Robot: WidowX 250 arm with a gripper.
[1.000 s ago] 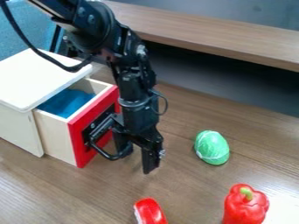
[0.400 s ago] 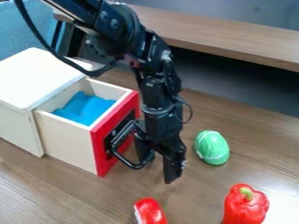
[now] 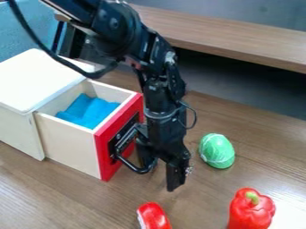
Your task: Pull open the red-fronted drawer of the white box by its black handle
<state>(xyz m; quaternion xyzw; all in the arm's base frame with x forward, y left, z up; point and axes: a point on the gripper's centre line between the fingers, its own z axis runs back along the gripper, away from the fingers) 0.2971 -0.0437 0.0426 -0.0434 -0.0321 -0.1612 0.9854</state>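
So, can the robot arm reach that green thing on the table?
Probably yes: nothing stands between the claw and the green thing, though the claw is at the black drawer handle and might need to get clear first.

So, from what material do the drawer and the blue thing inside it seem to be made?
The drawer looks like pale wood, matt, with plain board edges; its evenly red front seems painted. The blue thing is probably soft matt fabric, judging by its folds.
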